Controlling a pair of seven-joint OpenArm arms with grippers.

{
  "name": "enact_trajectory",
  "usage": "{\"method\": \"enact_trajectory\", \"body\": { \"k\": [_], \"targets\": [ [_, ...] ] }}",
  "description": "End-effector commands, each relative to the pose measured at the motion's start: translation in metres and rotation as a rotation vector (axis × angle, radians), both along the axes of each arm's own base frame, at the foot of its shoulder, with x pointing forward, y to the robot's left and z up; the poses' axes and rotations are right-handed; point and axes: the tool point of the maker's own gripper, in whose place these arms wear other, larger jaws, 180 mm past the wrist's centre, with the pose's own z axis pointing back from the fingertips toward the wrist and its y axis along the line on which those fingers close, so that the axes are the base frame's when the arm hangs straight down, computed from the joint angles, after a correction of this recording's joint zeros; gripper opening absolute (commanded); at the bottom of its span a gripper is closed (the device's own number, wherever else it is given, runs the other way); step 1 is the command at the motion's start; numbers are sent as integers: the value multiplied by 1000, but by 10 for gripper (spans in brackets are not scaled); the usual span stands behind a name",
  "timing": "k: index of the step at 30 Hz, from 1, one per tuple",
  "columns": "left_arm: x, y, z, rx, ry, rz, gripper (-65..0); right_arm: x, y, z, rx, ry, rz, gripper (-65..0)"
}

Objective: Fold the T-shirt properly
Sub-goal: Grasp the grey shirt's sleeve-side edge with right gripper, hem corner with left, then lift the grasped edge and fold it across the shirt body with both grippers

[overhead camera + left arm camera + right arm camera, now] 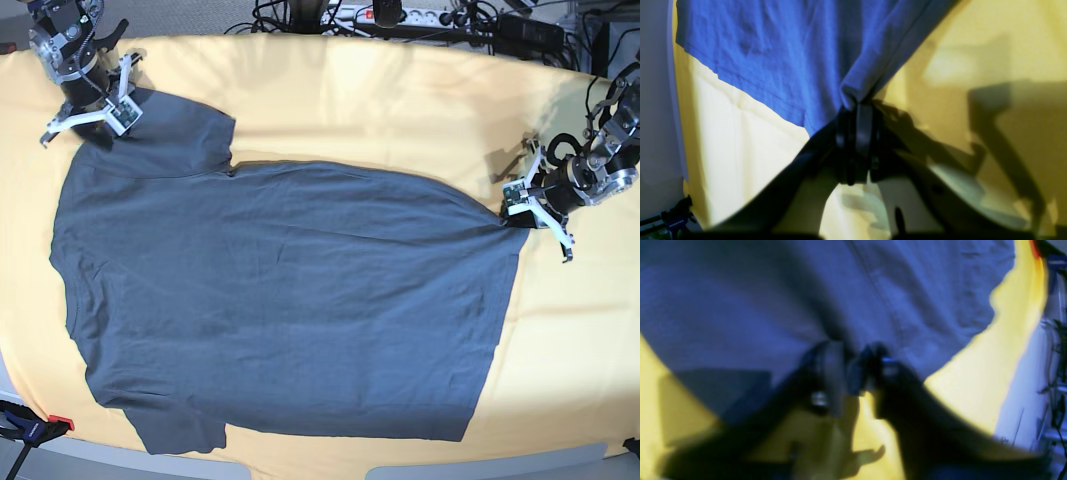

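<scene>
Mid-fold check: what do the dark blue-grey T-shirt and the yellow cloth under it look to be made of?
The dark blue-grey T-shirt looks like soft matte knit, probably cotton: fine wrinkles, a stitched hem, and it bunches where the left hand pinches it. The right hand is closing on its shoulder. The yellow cloth looks like thin, smooth woven fabric with a faint sheen; it lies in shallow creases. The fibre cannot be told.

Large yellow cloth (400, 110) spread over the worktop, lightly creased, reaching past the near corners. Behind its far edge, a tangle of black cables (290, 14) and a white power strip (400, 15) with a red switch (grey floor beyond). At the near left corner, blue-handled clamp (28, 428) with a red tip, gripping the worktop's pale edge (300, 472).
</scene>
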Motion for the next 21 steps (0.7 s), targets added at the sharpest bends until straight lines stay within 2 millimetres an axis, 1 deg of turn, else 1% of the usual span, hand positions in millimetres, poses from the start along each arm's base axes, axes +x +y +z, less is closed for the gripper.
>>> {"method": "enact_trajectory", "body": {
  "k": [1,4,7,9,13,16,18,21],
  "targets": [
    [6,9,9,21,-18,5,-650,-2,-9,0,-35,11,-11,-650],
    [8,9,11,22,-23,4,-650,9,-11,14,-44,-64,-41,-650],
    [11,9,18,25,-38,-4,-650,22,-7,38,-74,-154,-36,-650],
    [10,5,26,14,-43,-16,-650,26,-3,52,-96,-189,-39,-650],
    [-3,-9,42,-46,9,-53,-650,30,3,75,-91,-235,-46,-650],
    [-13,-12,53,-53,49,-86,-650,22,2,83,-98,-221,-30,-650],
    [-21,-10,57,-57,86,-95,-650,12,-4,83,-113,-194,-34,-650],
    [-39,-9,57,-58,165,-121,-650,-5,-17,84,-146,-157,-51,-650]
  ]
}}
